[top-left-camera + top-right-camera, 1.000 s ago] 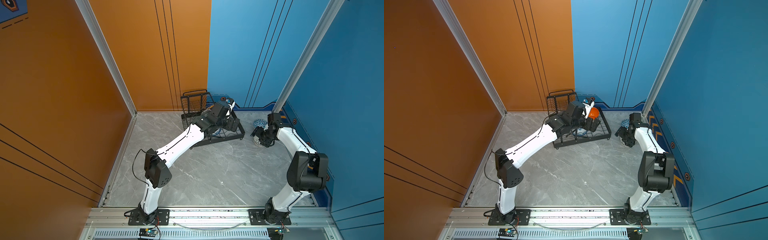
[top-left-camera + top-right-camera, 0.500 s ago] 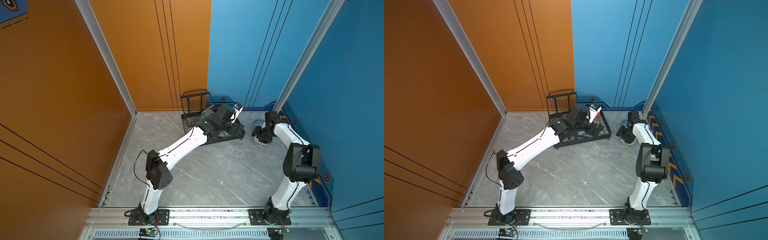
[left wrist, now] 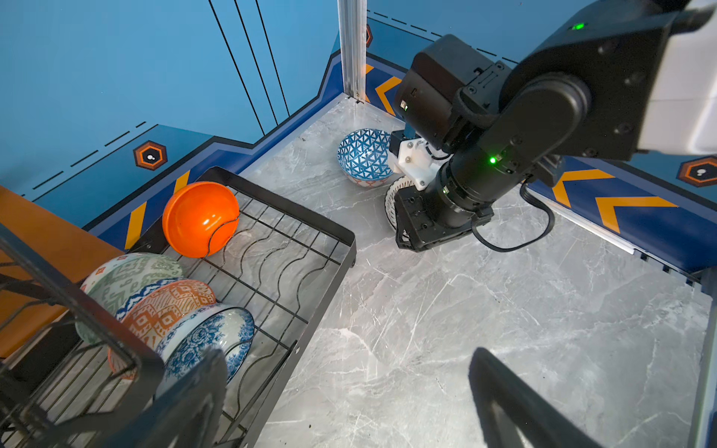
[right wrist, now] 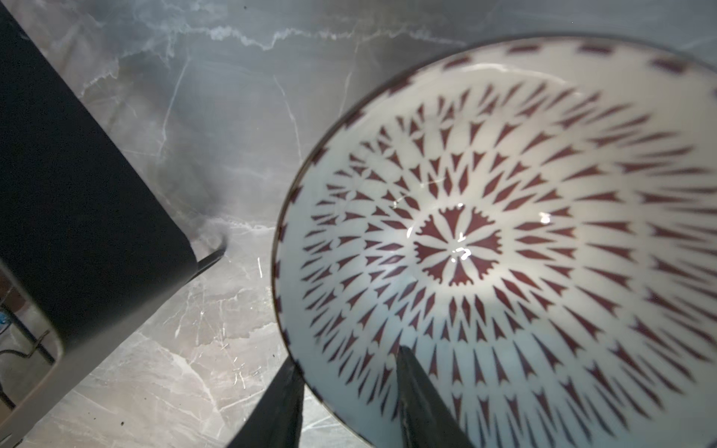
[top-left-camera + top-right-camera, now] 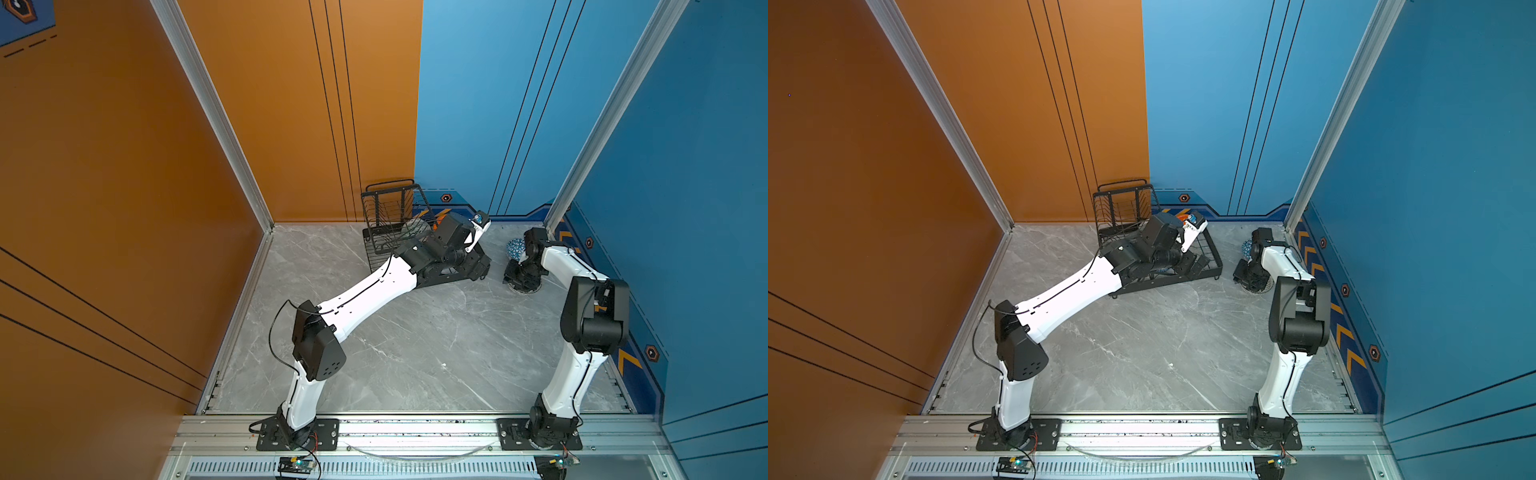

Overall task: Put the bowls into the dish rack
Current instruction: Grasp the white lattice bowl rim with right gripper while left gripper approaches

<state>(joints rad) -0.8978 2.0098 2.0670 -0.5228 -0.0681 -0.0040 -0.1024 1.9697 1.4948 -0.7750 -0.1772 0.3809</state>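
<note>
Lattice bowl (image 4: 504,240), tabletop's (image 5: 415,353) far right corner: right end effector (image 4: 349,355) points down straddling rim, grip unclear; left end effector (image 3: 345,355) released, stretched over dish rack (image 3: 291,205).

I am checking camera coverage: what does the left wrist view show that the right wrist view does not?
Only left wrist: four bowls in the rack, a blue bowl on the floor. Only right wrist: the white bowl's middle, the right claw astride its rim. Both: that bowl, a rack corner, grey floor.
</note>
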